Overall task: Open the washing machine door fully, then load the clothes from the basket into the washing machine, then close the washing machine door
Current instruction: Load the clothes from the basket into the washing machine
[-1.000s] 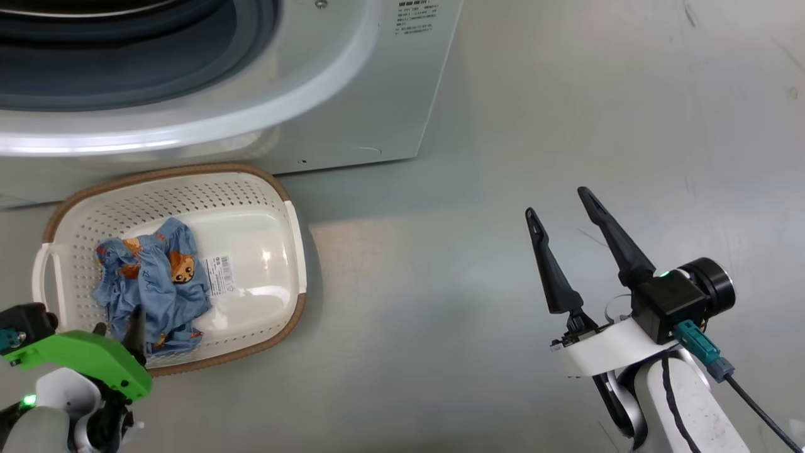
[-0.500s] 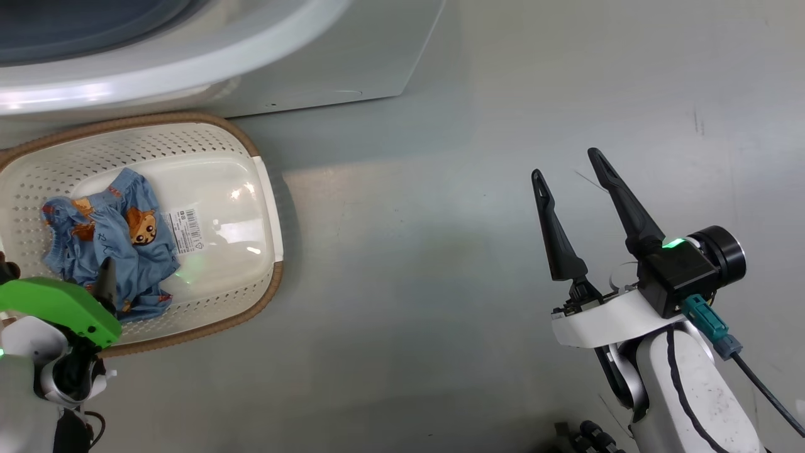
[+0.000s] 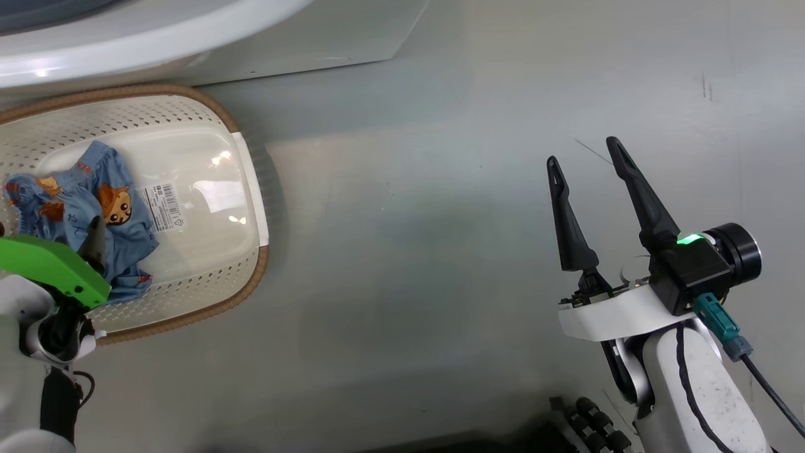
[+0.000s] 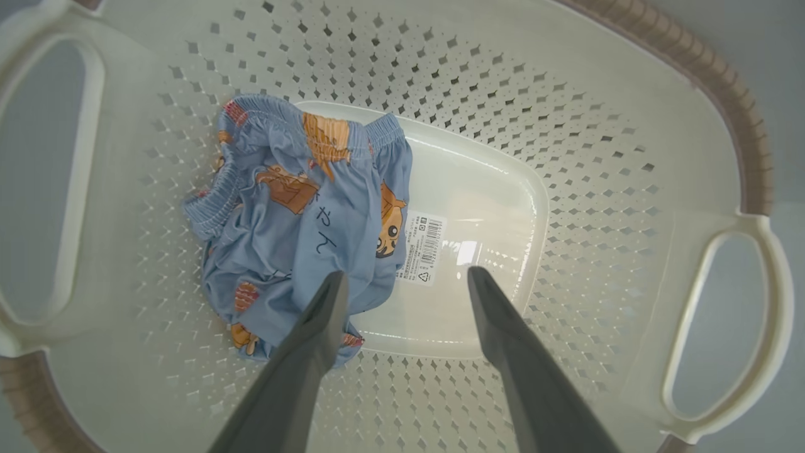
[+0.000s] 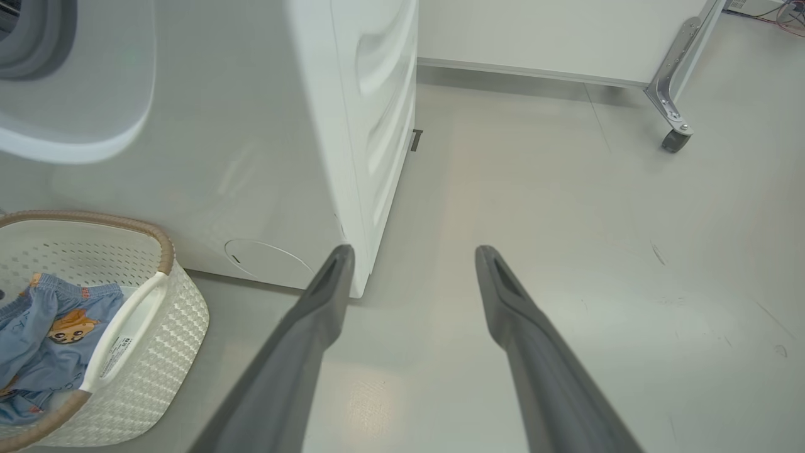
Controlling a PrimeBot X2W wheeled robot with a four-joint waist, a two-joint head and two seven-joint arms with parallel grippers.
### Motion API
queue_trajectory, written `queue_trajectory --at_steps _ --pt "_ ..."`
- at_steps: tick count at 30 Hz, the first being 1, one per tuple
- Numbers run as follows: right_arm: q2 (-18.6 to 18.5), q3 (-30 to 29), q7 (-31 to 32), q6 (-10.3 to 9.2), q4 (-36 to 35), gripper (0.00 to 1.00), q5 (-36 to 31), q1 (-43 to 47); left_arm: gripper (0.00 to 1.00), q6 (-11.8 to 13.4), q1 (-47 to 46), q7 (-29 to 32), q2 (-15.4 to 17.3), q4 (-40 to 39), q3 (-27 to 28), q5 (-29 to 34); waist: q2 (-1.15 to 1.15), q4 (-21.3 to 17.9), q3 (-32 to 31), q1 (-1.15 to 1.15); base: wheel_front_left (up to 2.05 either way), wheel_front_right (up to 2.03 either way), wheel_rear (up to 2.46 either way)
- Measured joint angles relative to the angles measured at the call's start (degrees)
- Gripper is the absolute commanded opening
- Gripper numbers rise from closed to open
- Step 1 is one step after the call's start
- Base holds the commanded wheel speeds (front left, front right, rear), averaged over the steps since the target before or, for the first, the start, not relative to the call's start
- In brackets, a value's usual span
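The cream-white basket (image 3: 248, 189) stands on the floor in front of the white washing machine (image 3: 327, 31). Light blue clothes (image 3: 75, 211) with brown-orange animals lie bunched in its left half. My left gripper (image 4: 407, 274) hangs open high above the basket floor. One of its fingertips (image 4: 333, 286) is over the near edge of the clothes (image 4: 295, 214), the other is over the bare bottom, and nothing is held. My right gripper (image 3: 583, 153) stands open over bare floor, well to the right of the basket. The washing machine door is out of view.
A barcode label (image 4: 421, 248) is stuck on the basket bottom beside the clothes. The washer's side panel (image 5: 377, 126) rises ahead and left of the right gripper (image 5: 415, 251). A metal leg with a caster (image 5: 676, 135) stands at the far right. Grey floor lies between basket and right arm.
The head camera has turned, sliding washer and basket up and left in the picture. Both grippers stay open; the left one remains over the clothes in the basket.
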Motion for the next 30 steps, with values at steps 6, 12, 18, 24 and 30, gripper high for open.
queue_trajectory --at_steps 6,12,18,24,30 --pt "0.0 -0.1 0.0 -0.32 -0.9 1.00 0.0 0.0 1.00 0.0 -2.4 -0.3 0.8 2.5 0.0 0.0 0.00 0.0 2.3 0.00 0.00 0.00 0.00" --pt "0.0 -0.1 0.0 -1.15 -1.9 1.00 -0.1 0.0 1.00 -0.1 -4.8 -0.7 2.6 4.4 -0.4 1.1 0.00 -0.1 4.7 0.00 0.00 0.00 0.00" --pt "0.0 0.4 0.0 -1.32 -2.4 1.00 -0.1 0.0 1.00 -0.1 -6.9 -1.3 3.1 5.8 -0.4 1.1 0.00 -0.4 6.5 0.00 0.00 0.00 0.00" --pt "0.1 1.2 0.0 -2.21 -3.0 1.00 0.0 0.0 1.00 0.0 -9.0 -2.3 3.8 7.5 -0.4 1.5 0.00 -0.9 8.5 0.00 0.00 0.00 0.00" --pt "0.1 1.2 0.0 -2.82 -3.6 1.00 0.0 0.0 1.00 0.0 -10.9 -2.9 4.0 10.0 -0.4 1.7 0.00 -1.5 10.4 0.00 0.00 0.00 0.00"
